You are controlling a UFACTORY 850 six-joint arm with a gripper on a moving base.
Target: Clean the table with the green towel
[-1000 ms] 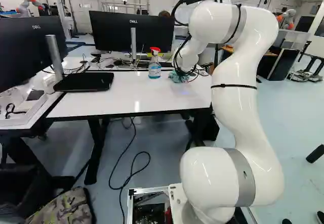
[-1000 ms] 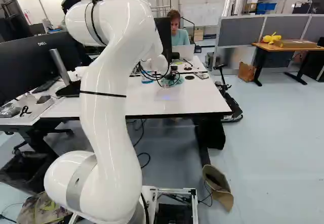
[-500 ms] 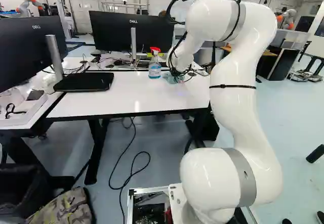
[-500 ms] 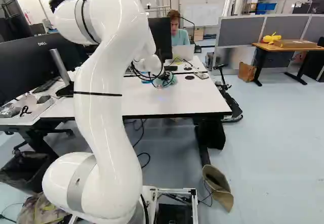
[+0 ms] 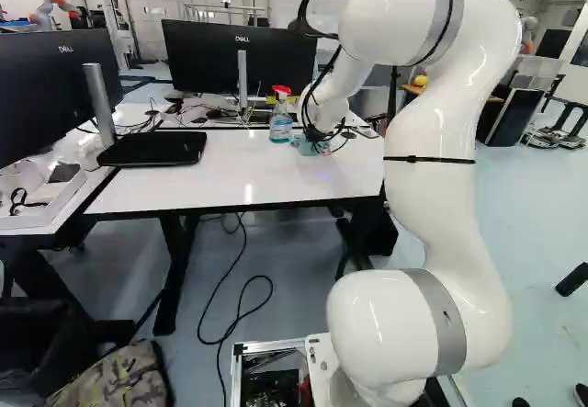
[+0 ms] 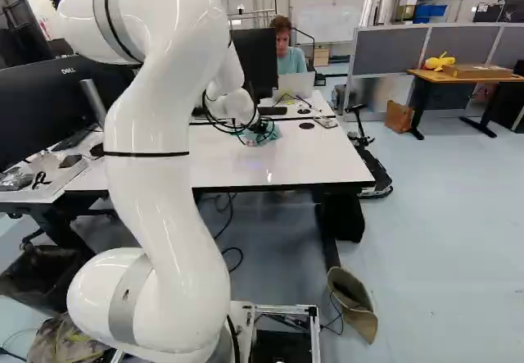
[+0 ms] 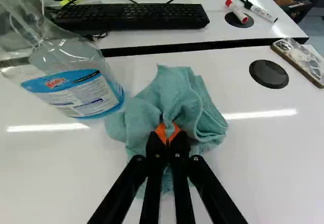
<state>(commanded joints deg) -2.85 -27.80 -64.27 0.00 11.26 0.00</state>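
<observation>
**Green towel pinched in my gripper, down on the white surface**

From the left of the left base view, I see a large monitor with its silver stand resting on the surface. A dark bin and a camouflage-patterned bag are below, on the floor. Further right, a second monitor stands beyond the near surface, and a black cable curls over the floor under it.

Next comes the spray bottle, upright, with a red nozzle and blue liquid inside. It stands just beside my towel; I can't tell whether the two touch.

My fingers are nearly together, their orange pads closed from both sides on a raised fold of the towel. The rest of the cloth spreads crumpled around my fingertips. In the wrist view, a black keyboard lies ahead of the towel, past a dark gap between tabletops.

To the towel's right, on the same surface as the cloth, I find a round black disc, then a flat case near the gap.
</observation>
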